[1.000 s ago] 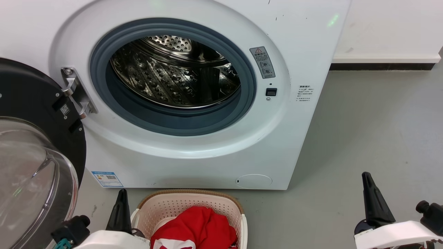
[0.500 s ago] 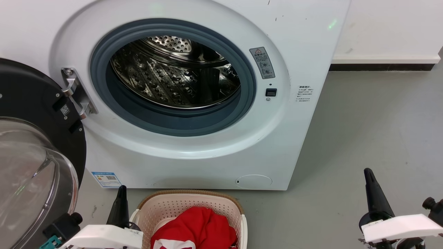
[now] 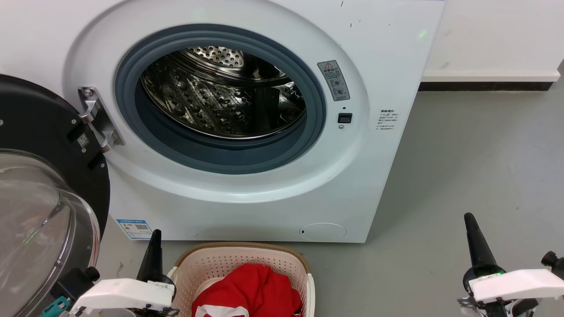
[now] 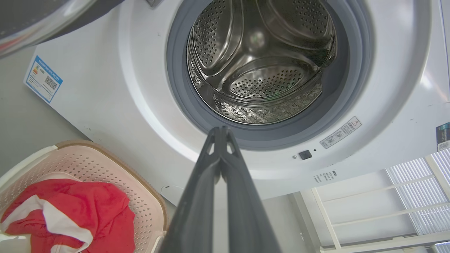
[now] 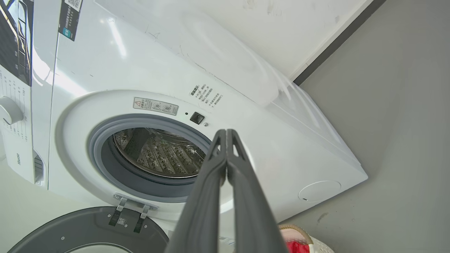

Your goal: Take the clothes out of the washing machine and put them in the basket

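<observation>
Taking the cream perforated plastic basket with its brown woven-look rim [image 3: 242, 245] as our mark, we begin far to its left, where the round black-rimmed glass door [image 3: 44, 198] hangs open. Just left of the basket our left gripper [image 3: 154, 237] points up, its two dark fingers [image 4: 205, 182] pressed together on nothing. Inside the basket lies the bunched red jersey with white trim [image 3: 253, 286], too crumpled to show a long axis. Behind the basket stands the large white front-loading washing machine [image 3: 246, 215], and its perforated steel drum [image 3: 220, 101] shows us no cloth. Well right of the basket our right gripper [image 3: 470, 222] is likewise closed and empty. We judge the unloading done. If a garment remained, the drum's mouth lies ahead, between both arms, and the left arm is nearer the basket.
</observation>
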### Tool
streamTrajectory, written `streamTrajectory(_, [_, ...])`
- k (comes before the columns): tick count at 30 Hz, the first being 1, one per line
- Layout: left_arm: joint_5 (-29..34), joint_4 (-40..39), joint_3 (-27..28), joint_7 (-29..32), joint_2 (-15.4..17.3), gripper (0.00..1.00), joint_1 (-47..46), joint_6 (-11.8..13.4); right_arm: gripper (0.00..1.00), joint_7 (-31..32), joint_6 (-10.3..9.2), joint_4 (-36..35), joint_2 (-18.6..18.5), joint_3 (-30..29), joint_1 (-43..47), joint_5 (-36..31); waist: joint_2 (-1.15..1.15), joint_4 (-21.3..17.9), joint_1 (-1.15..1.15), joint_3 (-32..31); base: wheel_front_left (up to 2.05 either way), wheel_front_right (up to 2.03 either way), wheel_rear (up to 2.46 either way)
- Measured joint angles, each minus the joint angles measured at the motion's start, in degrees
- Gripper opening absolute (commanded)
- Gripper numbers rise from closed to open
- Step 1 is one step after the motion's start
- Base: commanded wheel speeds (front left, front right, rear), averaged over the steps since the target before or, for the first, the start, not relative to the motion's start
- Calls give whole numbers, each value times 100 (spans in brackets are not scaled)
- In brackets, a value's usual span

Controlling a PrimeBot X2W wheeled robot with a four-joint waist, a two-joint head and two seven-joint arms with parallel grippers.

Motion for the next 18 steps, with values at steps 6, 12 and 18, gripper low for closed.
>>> streamTrajectory(6, [-404, 51, 41, 91, 2, 0, -46, -46, 0, 87, 0, 68, -3, -23, -70, 403, 0, 1, 0, -6, 0, 0, 0])
streamTrajectory(12, [-786, 100, 81, 191, 2, 0, -129, -91, 0, 176, 0, 120, -4, -49, -121, 791, 0, 1, 0, -12, 0, 0, 0])
streamTrajectory(18, [-1144, 147, 109, 268, 2, 0, -163, -138, 0, 261, -1, 176, -5, -77, -182, 1154, 0, 2, 0, -17, 0, 0, 0])
